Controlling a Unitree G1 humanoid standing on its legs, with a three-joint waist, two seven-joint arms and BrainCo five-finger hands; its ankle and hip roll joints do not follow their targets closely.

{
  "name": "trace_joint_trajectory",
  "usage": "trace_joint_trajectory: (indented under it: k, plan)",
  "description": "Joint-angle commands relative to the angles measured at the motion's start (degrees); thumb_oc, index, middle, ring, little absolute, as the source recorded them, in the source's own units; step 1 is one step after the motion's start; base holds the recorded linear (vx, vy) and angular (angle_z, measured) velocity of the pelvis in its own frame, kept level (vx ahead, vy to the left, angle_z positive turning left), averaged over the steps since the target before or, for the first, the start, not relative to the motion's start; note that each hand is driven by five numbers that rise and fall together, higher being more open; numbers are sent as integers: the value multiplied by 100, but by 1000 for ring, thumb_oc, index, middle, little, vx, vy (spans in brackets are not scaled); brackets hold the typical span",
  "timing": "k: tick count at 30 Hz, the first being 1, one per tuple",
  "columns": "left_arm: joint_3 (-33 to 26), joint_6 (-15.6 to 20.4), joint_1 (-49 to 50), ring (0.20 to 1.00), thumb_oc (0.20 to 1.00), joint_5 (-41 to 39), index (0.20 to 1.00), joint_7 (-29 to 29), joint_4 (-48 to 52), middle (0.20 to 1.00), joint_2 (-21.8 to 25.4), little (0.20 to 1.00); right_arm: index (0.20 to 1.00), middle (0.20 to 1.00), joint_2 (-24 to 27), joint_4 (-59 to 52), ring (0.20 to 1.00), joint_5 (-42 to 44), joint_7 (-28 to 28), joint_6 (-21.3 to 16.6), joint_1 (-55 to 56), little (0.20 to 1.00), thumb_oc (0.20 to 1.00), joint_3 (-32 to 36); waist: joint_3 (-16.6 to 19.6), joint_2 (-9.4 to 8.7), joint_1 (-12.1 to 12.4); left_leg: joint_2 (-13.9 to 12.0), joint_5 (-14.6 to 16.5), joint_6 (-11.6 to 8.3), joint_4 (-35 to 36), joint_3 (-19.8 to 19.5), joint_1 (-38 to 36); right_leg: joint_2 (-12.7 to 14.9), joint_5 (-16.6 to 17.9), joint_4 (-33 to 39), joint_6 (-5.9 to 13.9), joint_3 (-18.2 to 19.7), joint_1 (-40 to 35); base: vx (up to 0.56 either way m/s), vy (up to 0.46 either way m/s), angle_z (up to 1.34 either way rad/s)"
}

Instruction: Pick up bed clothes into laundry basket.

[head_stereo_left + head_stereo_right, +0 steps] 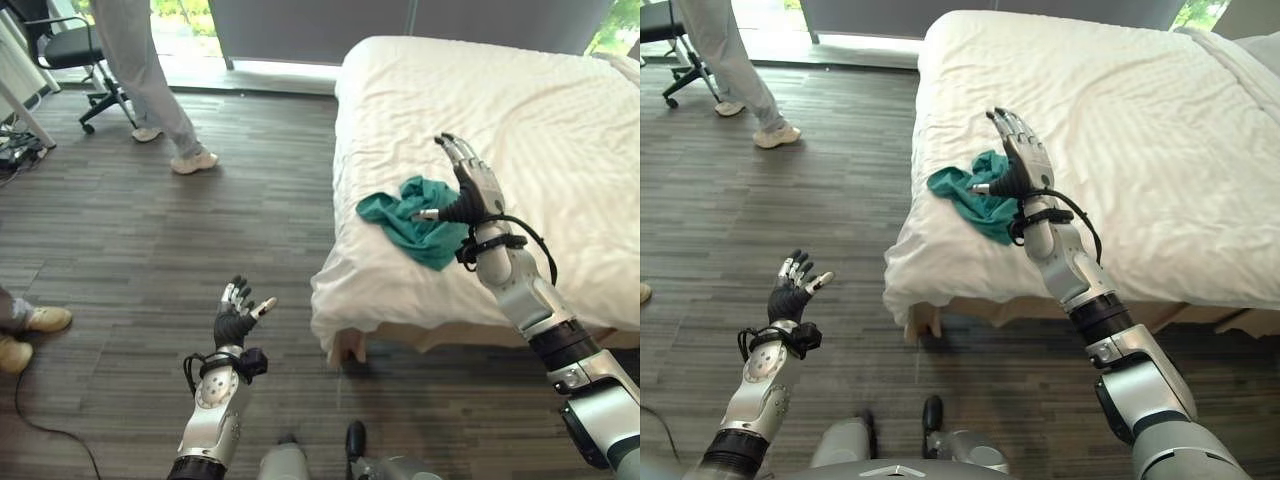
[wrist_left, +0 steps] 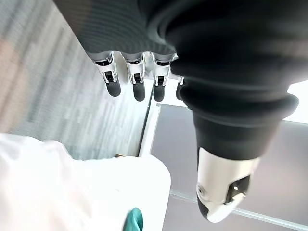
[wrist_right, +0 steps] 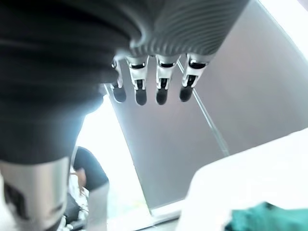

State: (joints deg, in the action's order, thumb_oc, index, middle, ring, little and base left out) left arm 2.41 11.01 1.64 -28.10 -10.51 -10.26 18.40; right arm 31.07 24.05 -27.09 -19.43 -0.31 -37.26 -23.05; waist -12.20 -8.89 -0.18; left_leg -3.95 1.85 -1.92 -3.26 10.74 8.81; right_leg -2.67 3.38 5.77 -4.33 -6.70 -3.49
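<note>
A crumpled teal garment [image 1: 415, 220] lies near the front left corner of the white bed [image 1: 520, 110]. My right hand [image 1: 472, 185] hovers just above its right side with straight fingers, open and holding nothing; the teal cloth [image 3: 262, 216] shows below it in the right wrist view. Over the wooden floor left of the bed, my left hand [image 1: 236, 313] is raised with spread fingers, open and empty. A small bit of the teal garment [image 2: 134, 220] appears on the bed corner in the left wrist view.
A person in grey trousers and pale shoes [image 1: 150, 80] stands on the floor at the back left, by an office chair [image 1: 65, 45]. Another person's shoes [image 1: 25, 335] show at the left edge. Wood floor [image 1: 150, 240] stretches left of the bed.
</note>
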Motion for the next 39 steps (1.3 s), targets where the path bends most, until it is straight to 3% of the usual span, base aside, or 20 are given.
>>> trace_joint_trajectory:
  k: [1, 6, 9, 12, 15, 19, 27, 33, 34, 35, 36, 39]
  plan:
    - [-222, 236, 363, 1000, 1000, 49, 1000, 278, 656, 1000, 224, 1000, 1000, 1000, 311, 96, 1000, -186, -98, 23, -447, 1000, 1000, 48, -32, 161, 286, -109, -252, -66, 250, 245, -790, 722, -308, -80, 678, -100, -214, 185, 82, -5]
    - [-197, 160, 540, 1000, 1000, 35, 1000, 544, 784, 1000, 382, 1000, 1000, 1000, 343, 692, 1000, -180, 66, 63, -663, 1000, 1000, -117, 46, 139, 348, -54, -315, 40, 808, 307, -1113, 770, -299, -639, 824, -201, -79, 113, 62, -3]
    - [-180, 195, 637, 1000, 1000, 37, 1000, 601, 934, 1000, 550, 1000, 1000, 1000, 387, 1101, 1000, -44, 81, 38, -1022, 1000, 1000, -254, -104, 163, 297, -82, -292, 82, 826, 223, -1101, 615, -175, -1450, 1003, 74, 580, 6, 6, 4]
    - [-183, 227, 519, 1000, 1000, -48, 1000, 622, 855, 1000, 719, 1000, 1000, 1000, 461, 1591, 1000, 169, 27, 77, -1356, 1000, 1000, -347, -146, 183, 274, -174, -265, 38, 826, 240, -1033, 744, -233, -1133, 988, 205, 724, 27, -55, 2]
    - [-343, 241, 853, 1000, 1000, -161, 1000, 812, 1071, 1000, 698, 1000, 1000, 1000, 188, 2047, 1000, 138, 159, 137, -1990, 1000, 1000, -758, -3, 69, 380, -223, -259, -53, 826, 454, -1073, 968, 22, -274, 951, -15, 472, 119, -116, 6]
    - [-339, 284, 1018, 1000, 1000, -221, 1000, 885, 1023, 1000, 618, 1000, 1000, 1000, 276, 2179, 1000, 52, 229, 117, -2088, 1000, 1000, -953, 49, 90, 355, -300, -280, -114, 826, 503, -1033, 949, 82, -77, 946, -56, 415, 63, -84, -13]
    - [-297, 405, 1324, 1000, 1000, -301, 1000, 1137, 1139, 1000, 696, 1000, 1000, 1000, 383, 3331, 1000, -561, 359, 208, -2462, 1000, 1000, -1650, -71, 361, 316, -390, -421, -248, 826, 534, -769, 955, 10, -77, 962, -162, 564, 4, -83, 1]
    - [-219, 464, 1383, 1000, 1000, -350, 1000, 1243, 983, 1000, 578, 1000, 1000, 1000, 433, 3480, 1000, -370, 310, 177, -1807, 1000, 1000, -1317, -270, 585, 252, -402, -514, -278, 826, 574, -480, 963, 75, -77, 974, -109, 884, -61, -47, -5]
    - [-195, 470, 1366, 1000, 1000, -369, 1000, 1260, 939, 1000, 561, 1000, 824, 824, 409, 3532, 824, -314, 312, 159, -1721, 824, 824, -1267, -295, 616, 236, -397, -526, -281, 826, 578, -443, 963, 84, -77, 977, -95, 932, -54, -38, -8]
    - [-155, 475, 1337, 1000, 1000, -375, 1000, 1270, 830, 1000, 539, 1000, 426, 426, 353, 3634, 426, -286, 332, 138, -1622, 426, 426, -1246, -304, 656, 233, -403, -541, -290, 826, 579, -391, 965, 88, -77, 979, -99, 991, -42, -29, -4]
    - [-103, 489, 1318, 1000, 1000, -367, 1000, 1286, 777, 1000, 508, 1000, 200, 200, 295, 3746, 200, -216, 341, 122, -1539, 200, 200, -1220, -314, 686, 229, -411, -559, -299, 826, 581, -345, 971, 82, -77, 987, -103, 1026, -32, -32, -7]
    - [-65, 472, 1225, 1000, 1000, -487, 1000, 1319, 578, 1000, 459, 1000, 200, 200, 112, 3909, 200, -7, 373, 93, -1396, 200, 200, -1165, -307, 755, 221, -439, -599, -324, 826, 587, -275, 947, 79, -77, 987, -92, 1105, -13, -18, -5]
